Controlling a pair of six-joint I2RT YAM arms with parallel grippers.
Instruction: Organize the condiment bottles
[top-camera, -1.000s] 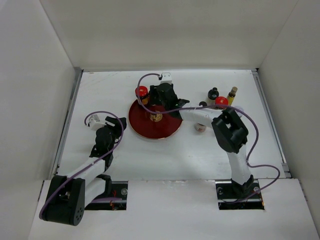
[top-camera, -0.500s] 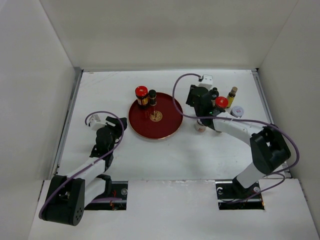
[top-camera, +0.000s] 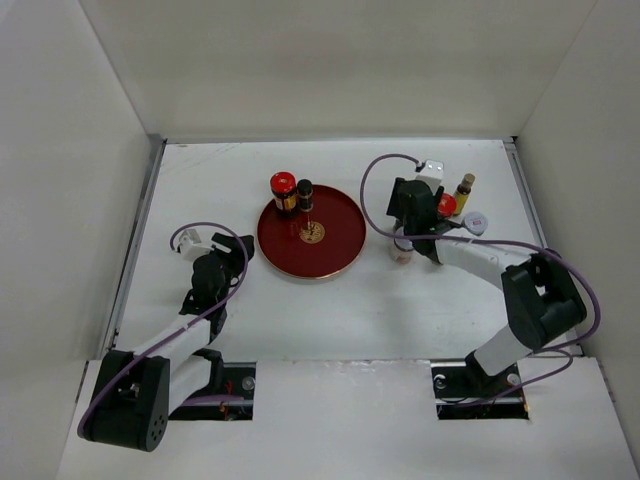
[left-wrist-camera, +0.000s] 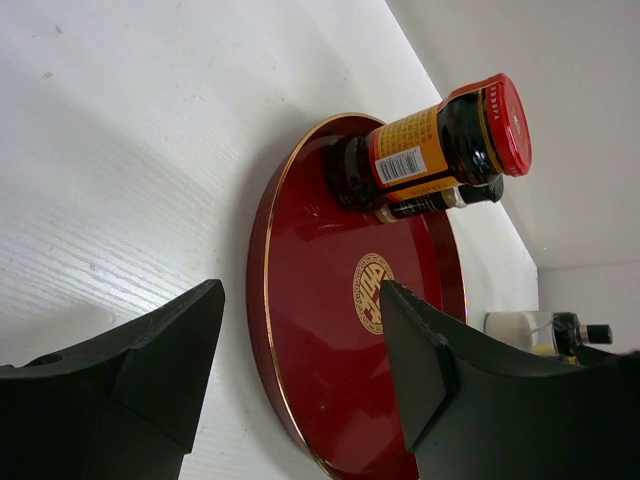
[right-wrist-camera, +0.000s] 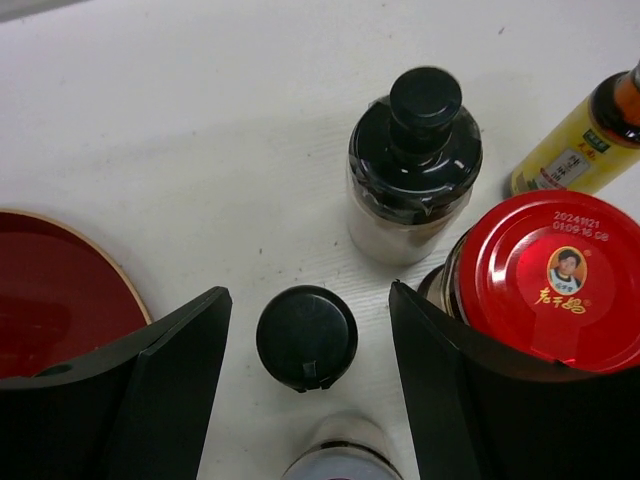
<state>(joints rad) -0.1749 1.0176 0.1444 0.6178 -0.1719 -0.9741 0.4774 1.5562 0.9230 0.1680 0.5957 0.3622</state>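
A red-lidded brown jar (top-camera: 283, 190) and a slim dark black-capped bottle (top-camera: 305, 193) stand on the red round tray (top-camera: 330, 255). They also show in the left wrist view as the jar (left-wrist-camera: 440, 145) and the bottle (left-wrist-camera: 440, 200). My right gripper (top-camera: 410, 222) is open over the right cluster. In the right wrist view its jaws (right-wrist-camera: 308, 305) straddle a tiny black-capped bottle (right-wrist-camera: 306, 337) without touching it. Around it are a black-topped clear jar (right-wrist-camera: 415, 165), a red-lidded jar (right-wrist-camera: 555, 280), a yellowish bottle (right-wrist-camera: 585, 145) and a white-lidded jar (right-wrist-camera: 340, 455). My left gripper (top-camera: 238, 248) is open and empty, left of the tray.
Another white-lidded jar (top-camera: 475, 222) sits at the right of the cluster. The tray's edge (right-wrist-camera: 60, 290) is just left of my right gripper. White walls enclose the table at the back and both sides.
My right gripper left the dark bottle standing on the tray beside the red-lidded jar and swung right to the cluster, over the tiny black-capped bottle. The left arm has not moved.
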